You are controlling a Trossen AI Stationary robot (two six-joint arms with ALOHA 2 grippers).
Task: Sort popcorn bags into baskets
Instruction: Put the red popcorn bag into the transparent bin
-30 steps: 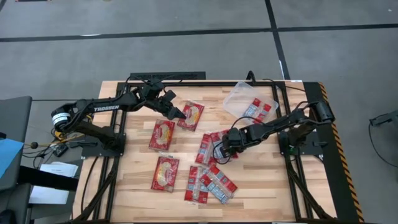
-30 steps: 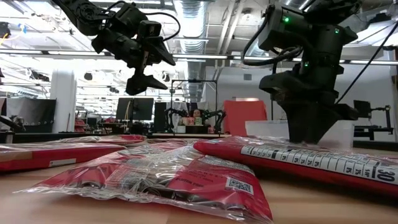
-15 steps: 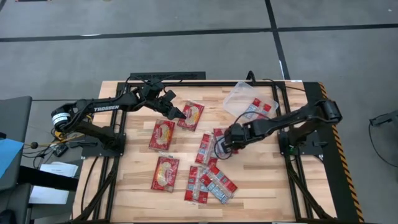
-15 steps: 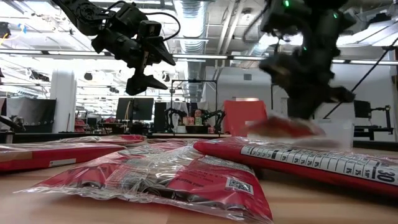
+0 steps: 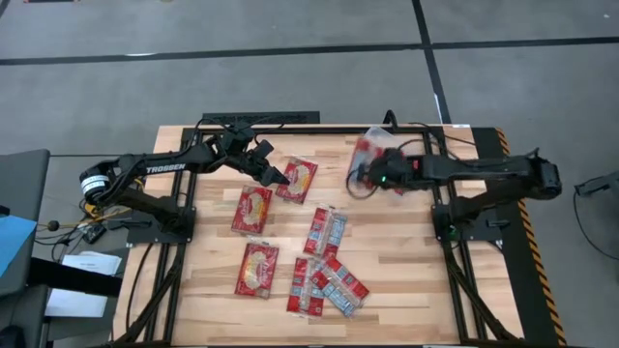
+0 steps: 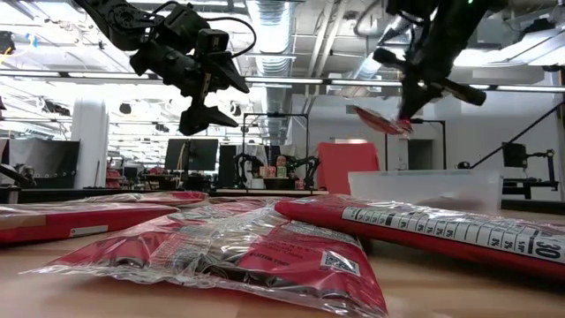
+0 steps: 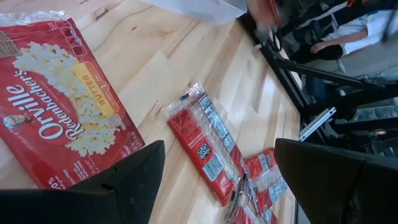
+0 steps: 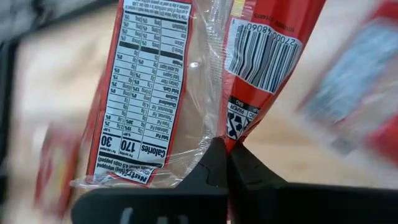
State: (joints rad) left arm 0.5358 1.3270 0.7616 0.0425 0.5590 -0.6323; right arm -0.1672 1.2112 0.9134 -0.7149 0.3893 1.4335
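The step in hand was the carry: the right pincer (image 5: 372,176) was closed on the edge of one popcorn bag (image 8: 186,87), and hung above the clear plastic basket (image 5: 368,150) at the far right part of the bench (image 5: 406,280). From table height the bag (image 6: 380,121) dangled in the air well above the tub's pale wall (image 6: 424,187), tilted, clear of everything below. The wrist camera showed the two dark fingers (image 8: 214,165) pressed together on the crimped plastic seam, nutrition panel and barcode facing the lens. At least one red bag seemed to lie in the basket already, though the arm hid much of it. The left pincer (image 5: 274,174) stood with its fingers spread wide, gripping nothing, just above a butter-popcorn bag (image 5: 297,179) on the far left part of the bench. Two more bags with the cream picture (image 5: 253,210) lay nearer on that side, and a loose pile of bags with blue and white panels (image 5: 327,275) sat in the middle, some overlapping. To my eye the next move called for the right arm to settle over the tub's middle and let go, low enough that the bag would drop flat inside and not catch on the rim. I saw only one basket, so where the cream-picture bags should go I could not tell.
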